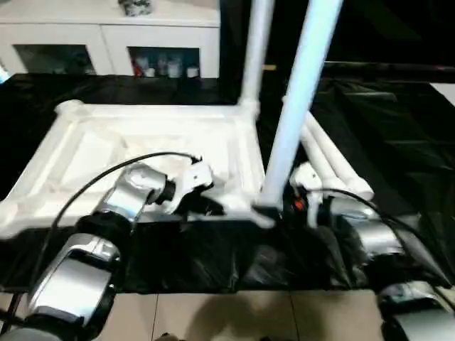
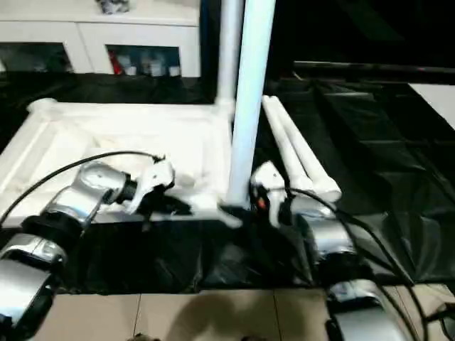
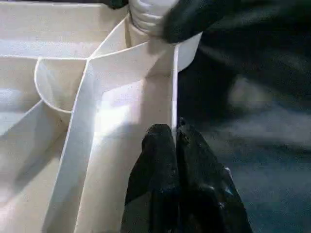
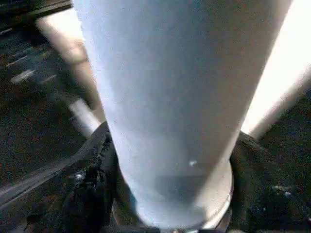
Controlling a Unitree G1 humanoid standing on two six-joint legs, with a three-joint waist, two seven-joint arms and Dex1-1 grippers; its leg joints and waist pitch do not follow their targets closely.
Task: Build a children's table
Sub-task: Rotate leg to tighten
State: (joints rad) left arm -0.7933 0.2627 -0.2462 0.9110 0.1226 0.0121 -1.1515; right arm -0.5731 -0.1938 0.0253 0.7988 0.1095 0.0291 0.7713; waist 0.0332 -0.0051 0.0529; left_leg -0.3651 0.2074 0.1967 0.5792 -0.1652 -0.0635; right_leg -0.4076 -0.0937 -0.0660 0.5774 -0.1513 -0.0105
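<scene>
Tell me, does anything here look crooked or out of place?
Yes: the near leg at the upturned tabletop's near corner leans, while the far leg stands nearly straight. Two more legs lie on the black sheet.

forearms (image 1: 78, 263): silver | fingers (image 3: 160, 160): black | cable (image 1: 85, 185): black
</scene>
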